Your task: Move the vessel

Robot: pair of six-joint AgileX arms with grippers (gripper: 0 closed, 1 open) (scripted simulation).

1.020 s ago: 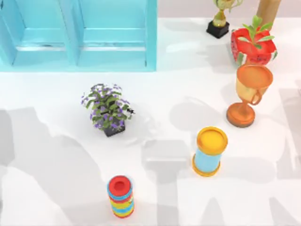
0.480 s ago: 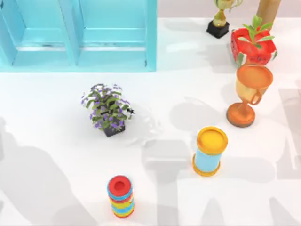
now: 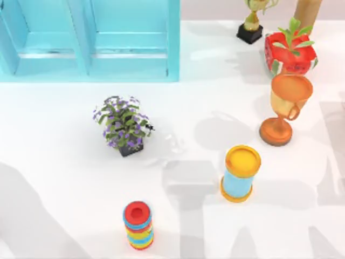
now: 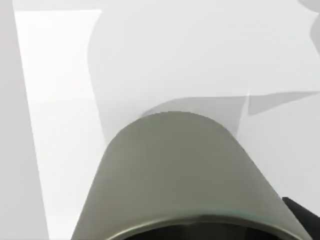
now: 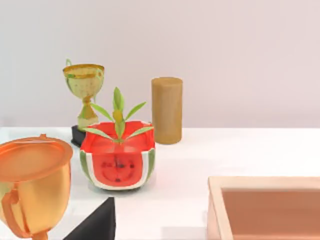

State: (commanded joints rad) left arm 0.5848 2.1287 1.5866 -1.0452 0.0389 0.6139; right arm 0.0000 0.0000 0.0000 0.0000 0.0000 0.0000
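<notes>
Orange goblet (image 3: pixel 284 108), yellow-lidded blue canister (image 3: pixel 239 174)

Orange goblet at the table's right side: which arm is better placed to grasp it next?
Probably the right arm. The orange goblet stands on the table at its right side and appears close in the right wrist view. The left wrist view faces a grey cylinder.

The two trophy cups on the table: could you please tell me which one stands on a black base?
The small gold trophy at the table's far edge; the larger orange trophy nearer the middle has an orange foot.
</notes>
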